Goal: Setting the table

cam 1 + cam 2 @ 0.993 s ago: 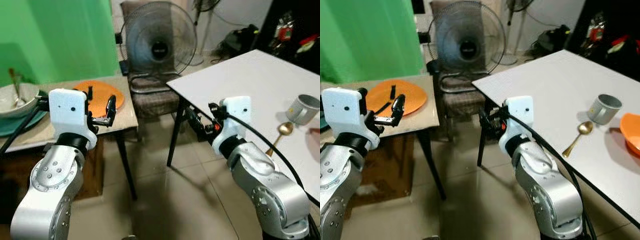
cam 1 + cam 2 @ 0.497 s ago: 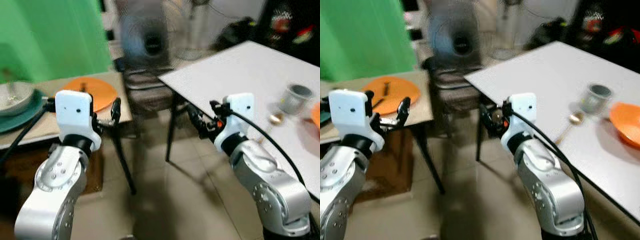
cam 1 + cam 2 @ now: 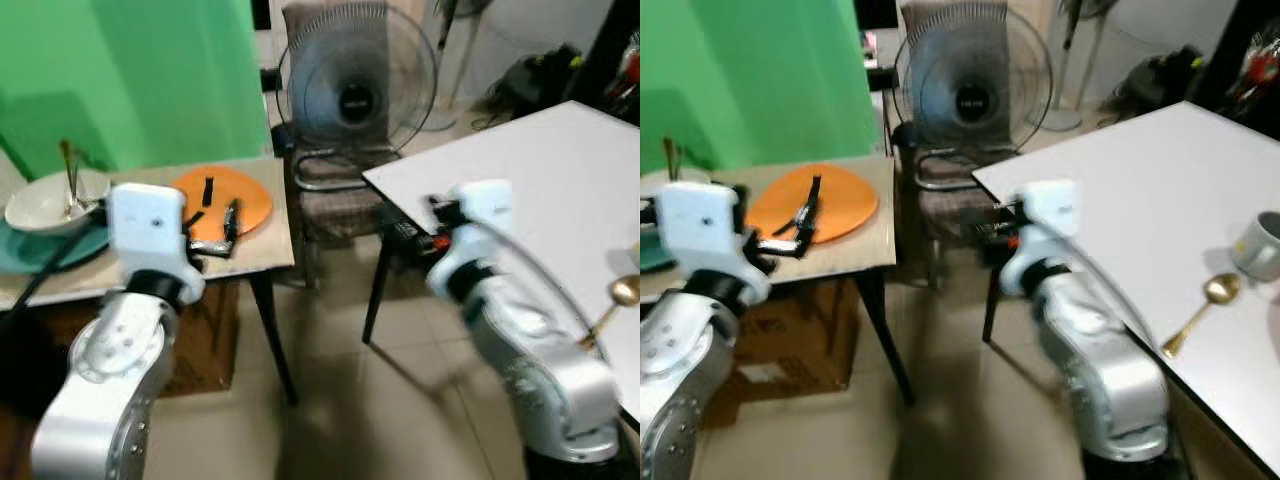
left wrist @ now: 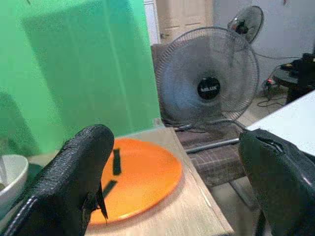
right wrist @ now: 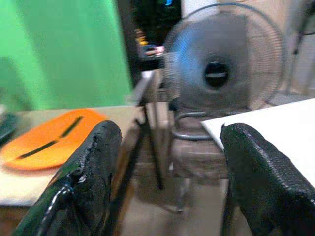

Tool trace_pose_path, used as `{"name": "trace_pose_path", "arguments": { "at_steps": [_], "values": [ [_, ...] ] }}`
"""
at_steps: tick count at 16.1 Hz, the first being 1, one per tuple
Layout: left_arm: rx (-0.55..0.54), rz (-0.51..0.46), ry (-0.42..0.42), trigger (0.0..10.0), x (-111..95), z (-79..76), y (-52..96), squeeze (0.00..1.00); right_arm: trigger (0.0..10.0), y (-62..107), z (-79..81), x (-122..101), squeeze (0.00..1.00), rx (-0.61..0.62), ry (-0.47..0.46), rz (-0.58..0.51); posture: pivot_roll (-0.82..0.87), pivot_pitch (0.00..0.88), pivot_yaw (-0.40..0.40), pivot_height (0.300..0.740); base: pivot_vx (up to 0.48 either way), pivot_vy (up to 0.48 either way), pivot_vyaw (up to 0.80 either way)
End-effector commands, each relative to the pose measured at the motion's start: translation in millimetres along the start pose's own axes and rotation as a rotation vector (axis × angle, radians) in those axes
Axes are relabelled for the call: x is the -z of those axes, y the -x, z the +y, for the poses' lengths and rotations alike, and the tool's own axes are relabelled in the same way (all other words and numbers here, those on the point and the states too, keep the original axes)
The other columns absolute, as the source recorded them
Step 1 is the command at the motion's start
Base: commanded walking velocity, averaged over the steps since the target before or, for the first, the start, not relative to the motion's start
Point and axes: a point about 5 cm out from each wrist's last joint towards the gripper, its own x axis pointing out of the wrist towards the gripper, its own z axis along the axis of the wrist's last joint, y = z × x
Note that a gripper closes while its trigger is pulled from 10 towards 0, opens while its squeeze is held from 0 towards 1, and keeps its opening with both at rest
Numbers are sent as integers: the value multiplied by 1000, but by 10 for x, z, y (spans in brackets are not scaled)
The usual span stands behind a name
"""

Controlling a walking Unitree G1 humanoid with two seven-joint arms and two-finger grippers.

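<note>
Layout: two tabletops, fan and chair between them at upper centre of the frame.

Left tabletop (image 3: 265,255) carries a plate (image 3: 222,198) at its right part and a bowl (image 3: 52,203) at far left, utensils standing in the bowl. Fan (image 3: 357,93) sits on a chair (image 3: 335,205) behind the gap. Right tabletop (image 3: 1150,200) holds a spoon (image 3: 1200,303) and cup (image 3: 1261,247) at the right edge of the frame, cup just behind the spoon.

We count one orange plate (image 3: 222,199), one white bowl (image 3: 55,200), one gold spoon (image 3: 1196,308), two fans (image 3: 357,87), two tables.
</note>
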Motion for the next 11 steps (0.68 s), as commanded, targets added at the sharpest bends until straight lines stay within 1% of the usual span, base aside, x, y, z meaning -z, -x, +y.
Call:
{"name": "trace_pose_path", "arguments": {
  "at_steps": [1, 4, 6, 7, 11],
  "values": [
    [-18, 10, -11, 10000, 11, 46, 4, 0, 10000, -43, 75, -17, 0, -40, 0, -9, -23, 38, 37, 740, 349, 0, 0],
    [-15, 23, -22, 10000, 46, 39, 22, 0, 10000, -123, 73, -16, 0, -65, -13, -1, -8, 41, 28, 740, 346, 0, 0],
    [-20, 30, -27, 10000, 61, 52, 46, 0, 10000, -163, 90, -17, 0, -101, 21, 7, 3, 46, 24, 740, 343, 0, 0],
    [-22, 34, -31, 10000, 67, 61, 59, 0, 10000, -180, 102, -7, 0, -113, 34, 11, 3, 46, 24, 740, 337, 0, 800],
    [-22, 43, -37, 10000, 85, 75, 83, 0, 10000, -200, 119, 5, 0, -124, 26, 12, 5, 54, 23, 740, 335, 0, 800]
  ]
}}
